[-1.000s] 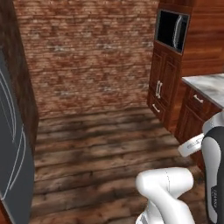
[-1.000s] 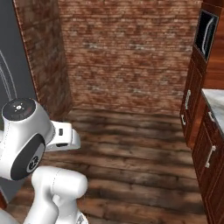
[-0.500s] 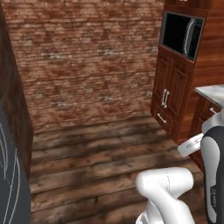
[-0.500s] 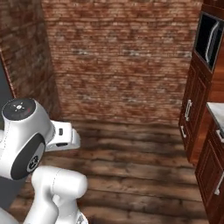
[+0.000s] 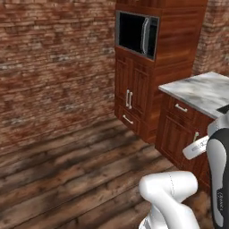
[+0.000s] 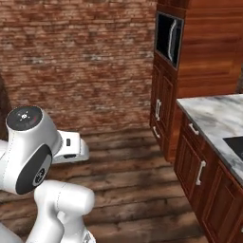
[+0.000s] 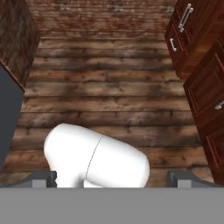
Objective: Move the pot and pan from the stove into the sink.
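1. Gripper (image 7: 112, 181) tucked low over my own base, looking down at the wooden floor (image 7: 109, 87); its two fingertips (image 7: 43, 178) sit at the far edges of the hand view, so the jaws are spread wide with nothing between them.

2. Step in hand, as I read it: drive the base to the cooking area. Nothing is grasped yet, and neither pot nor pan can be made out from here.

3. Ahead and to the right of the gripper stands a marble counter (image 6: 213, 116) on dark wood cabinets (image 6: 201, 173). A dark inset (image 6: 236, 144) at its near right edge may be the stove's corner; too little of it shows for me to be sure.

4. Beyond the counter, further ahead of the gripper, is a tall cabinet with a built-in microwave (image 5: 136, 33). That is not my target.

5. To do this well, I would keep the arm folded while the base turns right, so nothing clips the cabinet fronts beside the gripper.

6. I would stop square to the counter before reaching, and keep the jaws wide until a rim or handle is clearly framed.
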